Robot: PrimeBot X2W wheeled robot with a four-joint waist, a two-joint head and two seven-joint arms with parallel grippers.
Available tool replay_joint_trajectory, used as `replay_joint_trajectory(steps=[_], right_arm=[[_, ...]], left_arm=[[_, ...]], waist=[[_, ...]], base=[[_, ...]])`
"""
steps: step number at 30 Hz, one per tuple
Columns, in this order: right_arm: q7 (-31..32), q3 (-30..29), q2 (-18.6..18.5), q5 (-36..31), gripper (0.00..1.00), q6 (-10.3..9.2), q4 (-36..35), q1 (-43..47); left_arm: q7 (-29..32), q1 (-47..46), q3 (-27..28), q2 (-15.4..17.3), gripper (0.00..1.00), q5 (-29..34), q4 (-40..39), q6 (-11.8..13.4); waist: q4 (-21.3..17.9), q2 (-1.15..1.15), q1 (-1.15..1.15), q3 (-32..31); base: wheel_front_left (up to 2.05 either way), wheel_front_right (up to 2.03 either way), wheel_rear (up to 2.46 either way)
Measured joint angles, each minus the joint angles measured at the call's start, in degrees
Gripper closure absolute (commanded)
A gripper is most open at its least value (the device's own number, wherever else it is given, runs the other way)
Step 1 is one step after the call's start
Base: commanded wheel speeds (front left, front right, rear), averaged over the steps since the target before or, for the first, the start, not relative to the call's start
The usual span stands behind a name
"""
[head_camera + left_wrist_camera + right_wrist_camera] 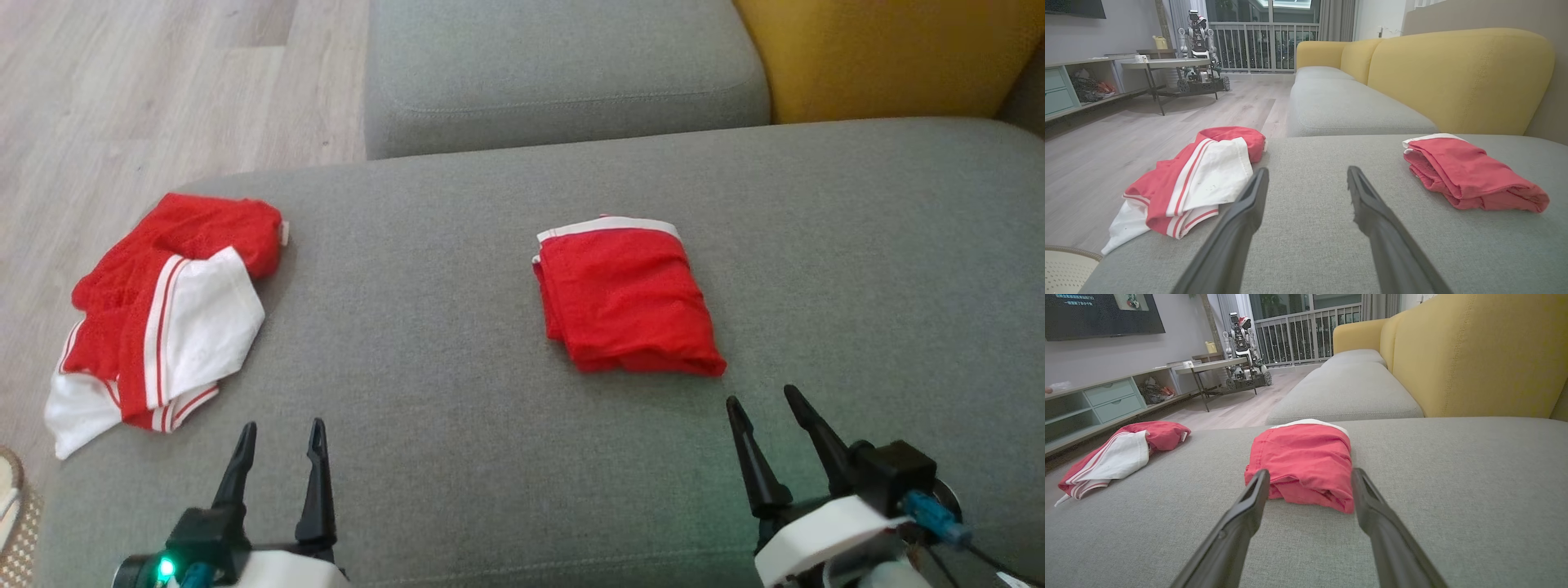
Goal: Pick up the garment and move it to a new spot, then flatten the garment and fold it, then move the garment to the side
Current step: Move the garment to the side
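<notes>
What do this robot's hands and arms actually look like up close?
The left gripper and right gripper each have two long black fingers tapering to points, set on a black base and a white wrist shell. A small green light glows on the left wrist; a blue connector with dark cable sits beside a black block on the right.

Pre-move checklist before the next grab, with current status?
1. left claw open, empty: ok.
2. right claw open, empty: ok.
3. folded garment lying flat on the cushion: ok.
4. folded garment lined up ahead of the right claw: ok.
5. crumpled garment fully on the cushion: not ok, a white corner hangs over the left edge.
6. Which garment goes next: cannot tell.
</notes>
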Motion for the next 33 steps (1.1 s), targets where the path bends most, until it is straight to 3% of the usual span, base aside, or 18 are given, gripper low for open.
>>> replay_joint_trajectory(steps=[4, 8, 14, 22, 33], right_arm=[[0.0, -0.2, 0.01, 1.59, 0.0, 0.0, 1.76, -0.29], [0.0, 0.0, 0.02, 5.1, 0.0, 0.0, 7.93, -3.52], [1.72, 0.07, 0.0, 12.8, 0.0, 0.0, 23.03, -15.57], [6.54, -4.41, -0.22, 16.66, 0.0, 0.0, 38.76, -32.15], [7.16, -7.99, -4.12, 13.01, 0.0, 0.0, 54.75, -42.89]], left_arm=[[0.0, -0.04, -0.26, 0.0, 0.0, 0.0, 0.02, -0.02], [0.0, -0.14, -1.2, 0.0, 0.0, -0.35, 0.07, -0.59], [0.0, -0.76, -3.9, 0.0, 0.0, -0.4, -0.55, -1.56], [0.0, -4.08, -6.02, 0.0, 0.0, -0.1, -1.27, -3.08], [0.0, -6.81, -6.94, -0.01, 0.0, -0.2, -1.29, -4.05]], waist=[[0.72, 0.0, 0.0, 0.74], [1.61, 0.0, 0.0, 1.75], [3.95, 0.0, 0.0, 3.31], [7.0, 0.0, 0.0, 7.27], [10.96, 0.0, 0.0, 11.98]], base=[[0.0, 0.0, 0.0], [0.0, 0.0, 0.0], [0.0, 0.0, 0.0], [0.0, 0.0, 0.0], [0.0, 0.0, 0.0]])
